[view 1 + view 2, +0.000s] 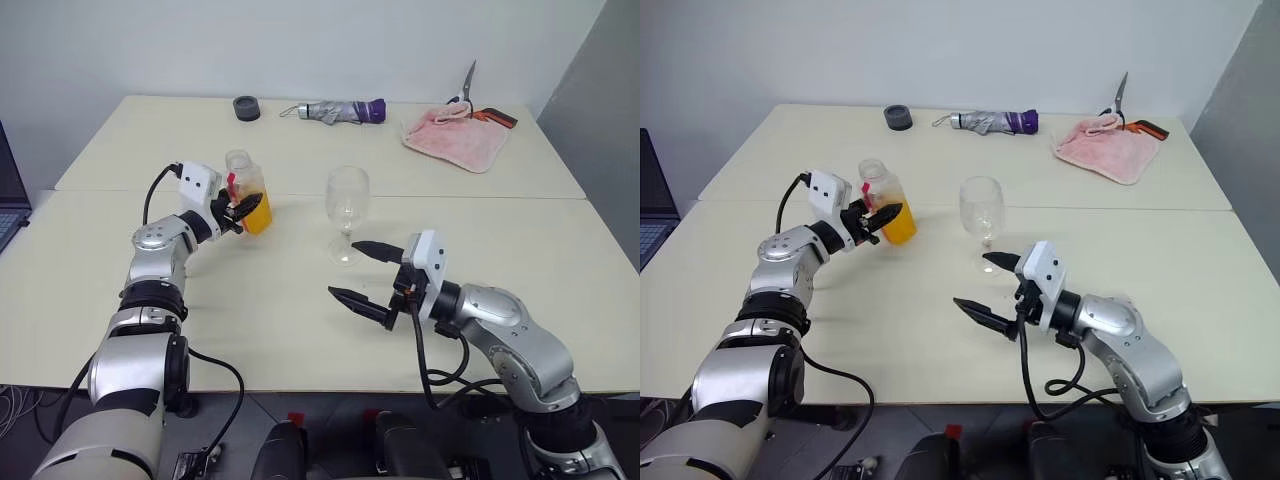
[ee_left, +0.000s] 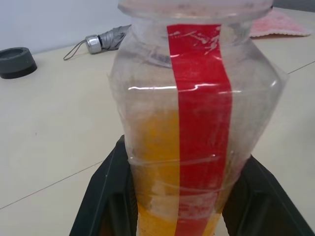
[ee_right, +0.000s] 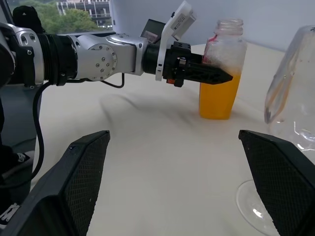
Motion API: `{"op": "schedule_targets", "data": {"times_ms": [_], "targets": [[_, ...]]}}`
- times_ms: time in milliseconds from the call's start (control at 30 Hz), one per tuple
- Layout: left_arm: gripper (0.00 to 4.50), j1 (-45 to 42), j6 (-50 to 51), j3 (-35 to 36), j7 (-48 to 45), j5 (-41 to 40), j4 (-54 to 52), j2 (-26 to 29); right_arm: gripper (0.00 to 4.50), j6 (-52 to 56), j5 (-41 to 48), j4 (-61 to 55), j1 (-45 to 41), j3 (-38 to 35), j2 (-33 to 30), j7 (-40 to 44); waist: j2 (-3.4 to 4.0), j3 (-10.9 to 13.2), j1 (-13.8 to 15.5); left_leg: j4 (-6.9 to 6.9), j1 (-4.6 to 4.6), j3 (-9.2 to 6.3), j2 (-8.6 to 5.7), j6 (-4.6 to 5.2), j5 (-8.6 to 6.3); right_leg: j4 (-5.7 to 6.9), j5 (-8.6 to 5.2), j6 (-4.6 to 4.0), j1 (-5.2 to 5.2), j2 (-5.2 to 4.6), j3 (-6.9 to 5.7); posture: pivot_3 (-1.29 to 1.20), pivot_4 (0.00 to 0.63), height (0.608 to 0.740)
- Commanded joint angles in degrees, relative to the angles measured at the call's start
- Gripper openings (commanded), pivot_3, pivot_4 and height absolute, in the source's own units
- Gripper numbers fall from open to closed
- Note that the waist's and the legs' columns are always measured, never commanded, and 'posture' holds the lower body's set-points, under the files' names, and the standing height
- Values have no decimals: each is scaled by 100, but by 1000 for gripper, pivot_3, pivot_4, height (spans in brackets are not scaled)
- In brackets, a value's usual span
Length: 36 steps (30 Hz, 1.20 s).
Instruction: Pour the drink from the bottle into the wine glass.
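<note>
Arms: silver-grey metal shells with black joint rings. Each wrist carries a white camera housing. Black cables loop along both forearms. Left gripper (image 1: 243, 207) and right gripper (image 1: 362, 272): black tapered fingers.

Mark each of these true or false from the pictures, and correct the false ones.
1. The left tool is shut on the bottle. True.
2. The bottle has its cap on. False: its mouth is open, no cap on it.
3. The wine glass already holds orange drink. False: the glass looks empty; the drink is in the lower part of the bottle.
4. The right tool is open and holds nothing. True.
5. The bottle lies on its side on the table. False: it stands upright.
6. A folded umbrella lies at the far side of the table. True.
</note>
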Motion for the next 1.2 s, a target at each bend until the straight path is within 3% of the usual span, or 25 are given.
{"op": "schedule_targets", "data": {"times_ms": [33, 233, 467, 1200], "targets": [[1716, -60, -31, 15, 21, -52, -738, -17, 4500, 129, 211, -665, 150, -384, -96, -223, 0, 0, 12, 0, -2, -1, 0, 0, 0, 0, 0, 0, -1, -1, 0, 0, 150, 740], [1716, 57, 165, -243, -52, 32, -1800, -119, 4500, 326, 289, -1012, 212, -668, -93, -652, 0, 0, 37, 1, -4, -4, 1, -1, 0, 0, 0, 0, -1, -2, 0, 0, 150, 740], [1716, -202, -86, -568, 91, 347, -2229, -144, 4500, 408, 305, -881, -97, -734, 305, -1182, -1, 0, 33, 1, 0, 1, 2, -1, 0, 2, 0, 0, -2, 1, 4, 0, 150, 740], [1716, -1593, -3016, -1793, 1145, 2342, -411, -205, 4500, -60, -309, -666, 124, -742, 287, -1575, -1, 1, 59, 0, -7, 3, -9, 1, 0, -3, 0, 0, -3, -2, 5, 0, 150, 740]]}}
